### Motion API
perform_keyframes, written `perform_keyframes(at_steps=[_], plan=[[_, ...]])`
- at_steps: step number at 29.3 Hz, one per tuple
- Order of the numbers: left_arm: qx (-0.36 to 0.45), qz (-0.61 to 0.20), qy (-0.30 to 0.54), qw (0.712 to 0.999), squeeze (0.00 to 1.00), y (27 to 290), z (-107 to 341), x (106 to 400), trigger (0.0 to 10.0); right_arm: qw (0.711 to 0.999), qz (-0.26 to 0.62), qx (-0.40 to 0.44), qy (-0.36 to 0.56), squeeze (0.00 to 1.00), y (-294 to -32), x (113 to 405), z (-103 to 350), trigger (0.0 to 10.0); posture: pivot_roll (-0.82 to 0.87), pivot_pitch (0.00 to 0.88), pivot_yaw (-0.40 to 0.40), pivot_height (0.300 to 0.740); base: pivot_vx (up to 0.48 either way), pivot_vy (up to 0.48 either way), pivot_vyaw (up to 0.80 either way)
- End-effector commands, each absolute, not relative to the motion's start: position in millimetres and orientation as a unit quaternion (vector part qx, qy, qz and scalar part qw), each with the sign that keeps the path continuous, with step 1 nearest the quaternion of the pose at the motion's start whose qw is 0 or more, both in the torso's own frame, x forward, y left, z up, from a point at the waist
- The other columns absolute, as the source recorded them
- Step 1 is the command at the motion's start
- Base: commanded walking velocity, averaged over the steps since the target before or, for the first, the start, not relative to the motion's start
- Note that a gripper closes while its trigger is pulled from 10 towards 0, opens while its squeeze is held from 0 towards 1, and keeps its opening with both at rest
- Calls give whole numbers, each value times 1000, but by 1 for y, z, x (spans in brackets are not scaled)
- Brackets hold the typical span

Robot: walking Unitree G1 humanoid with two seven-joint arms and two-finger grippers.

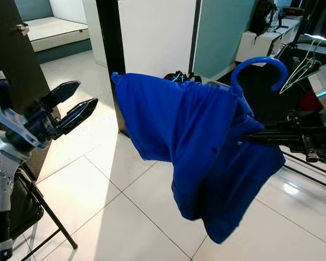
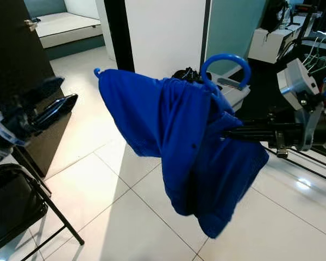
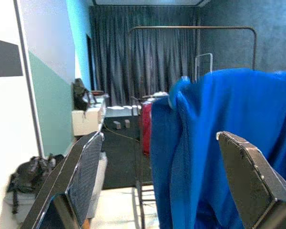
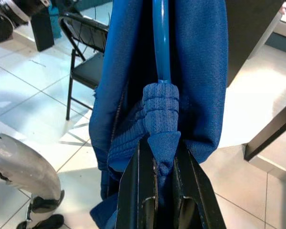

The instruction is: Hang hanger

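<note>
right gripper (image 2: 233,133): we've got it clamped on the waistband of the blue shorts (image 2: 190,147), with the neck of the blue hanger (image 2: 224,70) pinched in the same spot; the right wrist view shows the fingers closed tight on the ribbed fabric
hanger axis: the hook sits up above our grip and the shoulder bar runs away toward our left, ending at the far tip (image 2: 96,71)
load: the shorts droop below the fingers, well clear of the floor
left gripper (image 1: 70,106): fingers spread and empty, held near the shorts' left edge but not touching
clothes rail (image 3: 190,28): in the left wrist view it stands beyond the shorts, in front of the dark curtain
nearer arm: the right, since it already carries the hanger
next, our guess: lift the hook over the rail; the left can steady the free end
</note>
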State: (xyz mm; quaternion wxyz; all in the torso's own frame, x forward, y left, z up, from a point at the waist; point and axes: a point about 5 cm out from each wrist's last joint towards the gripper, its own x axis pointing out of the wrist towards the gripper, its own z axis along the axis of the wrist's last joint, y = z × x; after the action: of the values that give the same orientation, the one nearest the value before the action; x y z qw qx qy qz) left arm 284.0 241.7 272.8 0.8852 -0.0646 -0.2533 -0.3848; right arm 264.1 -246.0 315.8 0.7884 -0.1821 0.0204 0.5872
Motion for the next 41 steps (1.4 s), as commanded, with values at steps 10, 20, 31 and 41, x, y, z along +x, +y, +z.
perform_keyframes(at_steps=[10,20,31,41], plan=[[-99,-417,-237,872,0,214,251,286,10000,783,598,-173,-3,0,-244,262,327,0,-19,0,8,740,0,0,0],[-63,-387,-229,891,0,206,247,295,10000,772,615,-161,-4,0,-237,257,327,0,-20,0,11,740,0,0,0],[-64,-375,-241,893,0,205,248,298,0,768,622,-154,-4,0,-234,255,326,0,-20,0,10,740,0,0,0],[-63,-372,-258,889,0,211,258,295,0,770,619,-153,-4,0,-234,255,327,0,-19,0,7,740,0,0,0]])
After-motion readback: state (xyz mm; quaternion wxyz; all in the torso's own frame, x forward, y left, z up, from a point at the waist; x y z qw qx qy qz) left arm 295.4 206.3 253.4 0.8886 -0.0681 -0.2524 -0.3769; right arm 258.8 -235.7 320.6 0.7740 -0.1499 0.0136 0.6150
